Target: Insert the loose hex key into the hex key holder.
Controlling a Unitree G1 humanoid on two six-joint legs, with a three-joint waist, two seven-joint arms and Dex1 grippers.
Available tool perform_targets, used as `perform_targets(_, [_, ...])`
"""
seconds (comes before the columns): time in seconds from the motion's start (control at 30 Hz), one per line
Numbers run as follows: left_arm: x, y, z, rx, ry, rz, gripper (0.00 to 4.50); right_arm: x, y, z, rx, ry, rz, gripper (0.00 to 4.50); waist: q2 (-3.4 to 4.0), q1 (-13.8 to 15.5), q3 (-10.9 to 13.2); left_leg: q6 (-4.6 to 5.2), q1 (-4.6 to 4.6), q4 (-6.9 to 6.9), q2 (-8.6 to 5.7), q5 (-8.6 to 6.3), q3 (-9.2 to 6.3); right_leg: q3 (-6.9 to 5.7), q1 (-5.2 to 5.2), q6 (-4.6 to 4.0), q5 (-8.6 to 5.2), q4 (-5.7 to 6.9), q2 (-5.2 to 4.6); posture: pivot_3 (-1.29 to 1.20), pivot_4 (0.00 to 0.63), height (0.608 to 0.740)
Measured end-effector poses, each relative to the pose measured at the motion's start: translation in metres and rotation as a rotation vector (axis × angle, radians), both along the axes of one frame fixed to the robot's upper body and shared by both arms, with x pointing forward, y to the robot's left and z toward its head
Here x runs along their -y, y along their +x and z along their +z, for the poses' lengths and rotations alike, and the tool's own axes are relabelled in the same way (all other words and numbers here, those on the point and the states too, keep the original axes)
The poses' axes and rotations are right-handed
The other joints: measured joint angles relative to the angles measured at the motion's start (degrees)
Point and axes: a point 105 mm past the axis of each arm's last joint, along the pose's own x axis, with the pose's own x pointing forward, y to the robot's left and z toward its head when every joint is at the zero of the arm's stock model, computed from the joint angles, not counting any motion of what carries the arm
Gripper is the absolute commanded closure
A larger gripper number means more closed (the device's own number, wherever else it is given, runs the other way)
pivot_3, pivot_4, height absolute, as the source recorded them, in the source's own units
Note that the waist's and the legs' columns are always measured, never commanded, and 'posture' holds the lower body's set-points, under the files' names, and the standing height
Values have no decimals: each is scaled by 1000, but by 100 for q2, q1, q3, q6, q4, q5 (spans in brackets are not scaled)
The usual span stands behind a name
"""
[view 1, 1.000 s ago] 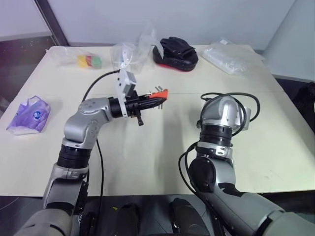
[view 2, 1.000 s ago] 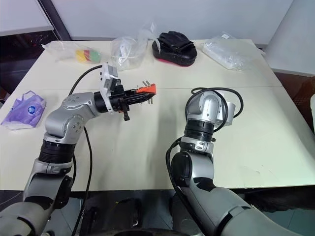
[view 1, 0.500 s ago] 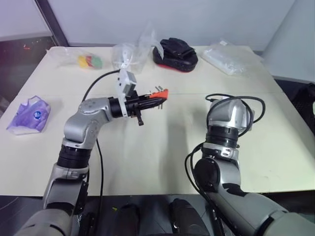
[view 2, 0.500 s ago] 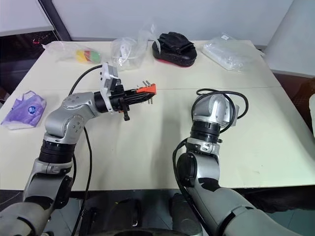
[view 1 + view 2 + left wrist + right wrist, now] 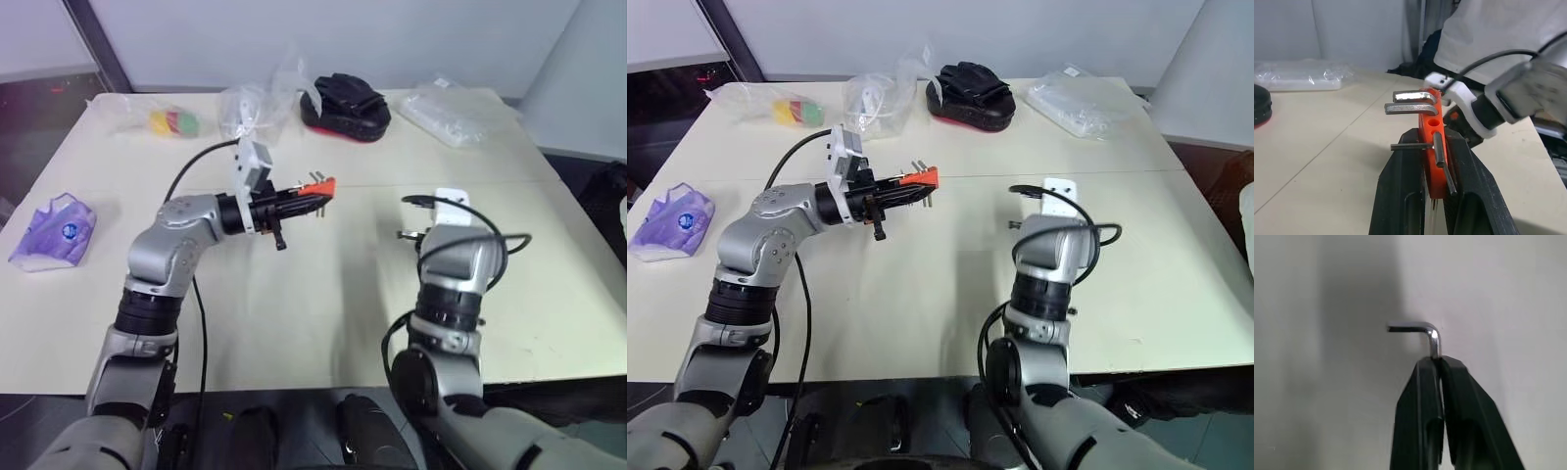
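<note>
My left gripper (image 5: 312, 193) reaches level towards the table's middle and is shut on the hex key holder (image 5: 315, 185), an orange-red block (image 5: 1431, 147) with several grey keys sticking out sideways. Its black fingers (image 5: 1400, 196) clamp the block from both sides. The loose hex key (image 5: 1420, 329), a thin silver L-shaped rod, is pinched by its long leg in my right gripper (image 5: 1436, 361), just above the cream table top, its short leg sticking out sideways. From the head views the right wrist (image 5: 449, 245) hides those fingers and the key; it stands to the right of the holder and lower.
At the table's (image 5: 294, 294) back lie a black red-edged glove-like item (image 5: 348, 103), a crumpled clear bag (image 5: 257, 103), a flat clear packet (image 5: 456, 110) and a bag with coloured pieces (image 5: 171, 121). A purple mask pack (image 5: 54, 227) lies far left.
My right wrist has rolled and tilted, and shifted slightly right, so its white camera mount now faces up. The left arm and the holder have kept still.
</note>
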Motion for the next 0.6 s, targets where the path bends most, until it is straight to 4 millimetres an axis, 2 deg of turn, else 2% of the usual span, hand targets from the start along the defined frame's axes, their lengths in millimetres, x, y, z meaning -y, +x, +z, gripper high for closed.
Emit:
perform_targets(0.27, [-1, 3, -3, -18, -3, 5, 4500, -24, 7, 52, 427, 14, 194, 4455, 0, 13, 1, 0, 0, -4, 2, 0, -2, 0, 0, 0, 0, -5, -2, 0, 150, 740])
perform_targets(0.5, [0, 5, 0, -13, -7, 3, 4500, -46, 3, 64, 627, 1, 333, 4455, -1, 16, 2, 0, 0, -3, 2, 1, -1, 0, 1, 0, 0, -6, -2, 0, 150, 740])
perform_targets(0.6, [1, 8, -2, -29, -15, 4, 4500, -54, 0, 80, 746, 59, 358, 4455, -1, 13, 2, 0, 0, -3, 4, 1, -1, 0, 1, 0, 0, -6, 2, 0, 150, 740])
